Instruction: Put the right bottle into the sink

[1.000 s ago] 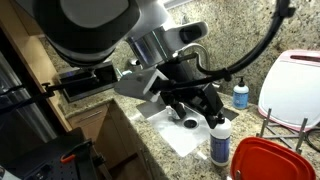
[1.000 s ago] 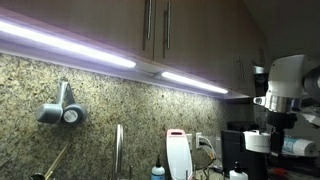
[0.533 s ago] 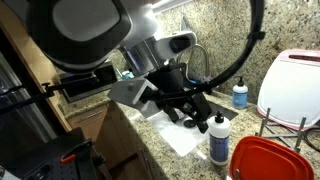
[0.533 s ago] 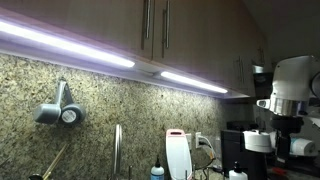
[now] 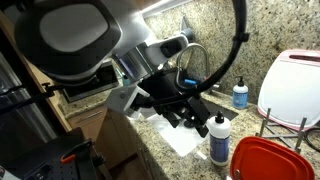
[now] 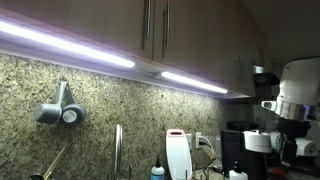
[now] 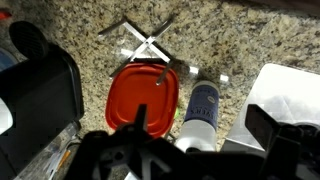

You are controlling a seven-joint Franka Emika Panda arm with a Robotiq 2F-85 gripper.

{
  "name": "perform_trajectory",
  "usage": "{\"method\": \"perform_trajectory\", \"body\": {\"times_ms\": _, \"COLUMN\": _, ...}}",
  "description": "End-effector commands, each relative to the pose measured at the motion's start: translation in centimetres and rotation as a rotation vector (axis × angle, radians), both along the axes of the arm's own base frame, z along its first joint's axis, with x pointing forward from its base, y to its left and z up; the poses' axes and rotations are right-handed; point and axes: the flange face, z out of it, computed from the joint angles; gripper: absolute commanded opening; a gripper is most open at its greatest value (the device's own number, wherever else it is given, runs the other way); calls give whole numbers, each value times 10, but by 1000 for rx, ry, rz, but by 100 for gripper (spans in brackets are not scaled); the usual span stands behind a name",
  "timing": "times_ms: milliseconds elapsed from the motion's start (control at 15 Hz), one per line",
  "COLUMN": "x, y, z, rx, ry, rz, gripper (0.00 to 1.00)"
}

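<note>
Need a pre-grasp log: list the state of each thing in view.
hand: open, empty
white bottle: upright, capped, not gripped
blue pump bottle: upright
red lid: lying flat
under-cabinet lights: on
cabinet doors: shut

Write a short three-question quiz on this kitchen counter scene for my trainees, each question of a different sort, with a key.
1. True or false: the pincer is shut on the white bottle.
2. In the wrist view, what sits close beside the white bottle? A) a red container B) a frying pan C) a mug
3. Fill in: the white bottle's cap is ____.
Key: 1 false, the pincer stands open and holds nothing; 2 A; 3 black.
</note>
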Motion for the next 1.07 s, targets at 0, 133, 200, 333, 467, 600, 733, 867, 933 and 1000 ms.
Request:
{"method": "perform_trajectory", "body": {"times_ms": 0, "x": -5, "y": -1, "z": -18, "rx": -51, "ry": 23, "rz": -35, "gripper": 100}}
{"method": "perform_trajectory", "body": {"times_ms": 133, "x": -3, "y": -2, "z": -30, "rx": -53, "ry": 38, "rz": -48, "gripper": 100}}
{"method": "perform_trajectory", "body": {"times_ms": 200, "x": -1, "y": -2, "z": -37, "rx": -48, "ry": 47, "rz": -58, "gripper": 100}}
{"method": "perform_trajectory", "body": {"times_ms": 333, "x": 2, "y": -1, "z": -57, "rx": -43, "ry": 63, "rz": -83, "gripper": 100}}
{"method": "perform_trajectory", "body": {"times_ms": 467, "x": 8, "y": -1, "z": -82, "rx": -40, "ry": 75, "rz": -104, "gripper": 100}}
{"method": "perform_trajectory", "body": {"times_ms": 600, "x": 16, "y": 8, "z": -89, "rx": -68, "ry": 69, "rz": -125, "gripper": 100}}
{"method": "perform_trajectory", "body": {"times_ms": 733, "x": 24, "y": 10, "z": -102, "rx": -83, "ry": 80, "rz": -149, "gripper": 100}}
{"method": "perform_trajectory", "body": {"times_ms": 867, "x": 18, "y": 9, "z": -95, "rx": -70, "ry": 96, "rz": -136, "gripper": 100}}
{"method": "perform_trajectory", "body": {"times_ms": 933, "x": 22, "y": 11, "z": -99, "rx": -78, "ry": 98, "rz": -136, "gripper": 100}}
{"method": "perform_trajectory", "body": {"times_ms": 1000, "x": 25, "y": 12, "z": -102, "rx": -84, "ry": 100, "rz": -133, "gripper": 100}}
